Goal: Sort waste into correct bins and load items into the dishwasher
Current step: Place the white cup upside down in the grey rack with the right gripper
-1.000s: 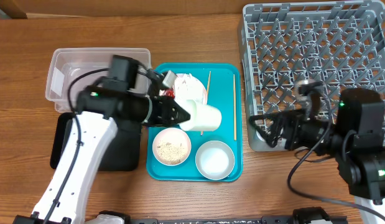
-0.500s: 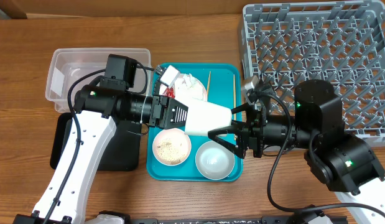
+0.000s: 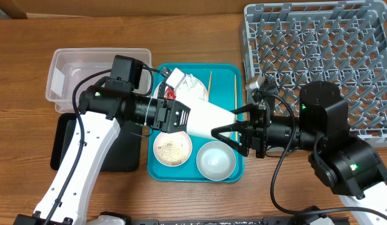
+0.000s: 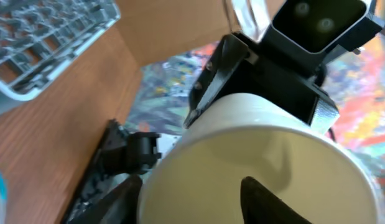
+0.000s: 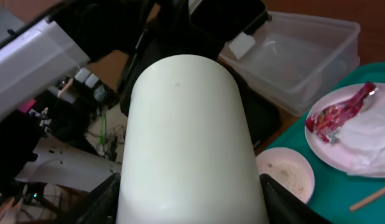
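Note:
A white cup lies on its side in the air over the teal tray, between both arms. My left gripper is at its mouth: in the left wrist view one finger stands inside the cup and one outside the rim, apart, not pinching the wall. My right gripper is shut on the cup's closed end, and its fingers press both sides of the cup. On the tray are a small plate of rice, a bowl, a plate with a red wrapper and two chopsticks.
The clear tub stands at the back left, the black tray in front of it under my left arm. The grey dish rack fills the back right, and my right arm reaches out from beside its front edge.
My right arm swung left from the rack to the cup and closed on it. My left arm carried the cup right, then its jaws opened.

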Controlling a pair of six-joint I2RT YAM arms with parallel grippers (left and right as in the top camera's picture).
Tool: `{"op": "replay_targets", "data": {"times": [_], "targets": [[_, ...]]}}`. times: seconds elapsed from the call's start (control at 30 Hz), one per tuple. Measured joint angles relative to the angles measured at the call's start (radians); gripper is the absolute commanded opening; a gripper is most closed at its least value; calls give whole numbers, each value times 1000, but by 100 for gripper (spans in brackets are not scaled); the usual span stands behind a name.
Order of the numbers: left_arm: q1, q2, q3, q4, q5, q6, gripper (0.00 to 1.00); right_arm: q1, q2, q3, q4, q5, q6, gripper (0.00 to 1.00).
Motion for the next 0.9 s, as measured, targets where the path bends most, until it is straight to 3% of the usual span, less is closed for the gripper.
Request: {"op": "replay_targets", "data": {"times": [0.03, 0.07, 0.17, 0.4, 0.53, 0.67, 0.7, 0.8, 0.9], "targets": [[1, 0, 0, 0, -29, 3, 80, -5, -4, 0, -20, 16, -2, 55], [1, 0, 0, 0, -71, 1, 88, -15, -11, 0, -43, 36, 0, 54], [3, 2, 0, -13, -240, -3, 98, -55, -47, 3, -116, 137, 8, 51], [0, 3, 0, -65, -555, -34, 94, -171, -71, 5, -352, 626, 133, 49], [0, 3, 0, -76, -614, -38, 93, -176, 5, 5, -488, 816, 231, 49], [0, 3, 0, -92, -637, -45, 91, -176, 160, 5, -516, 898, 278, 50], [0, 3, 0, -97, -641, -45, 91, -176, 200, 5, -516, 909, 287, 53], [0, 3, 0, -125, -653, -45, 89, -176, 300, 5, -505, 932, 311, 76], [0, 3, 0, -151, -676, -45, 88, -177, 356, 5, -492, 943, 326, 90]]}}
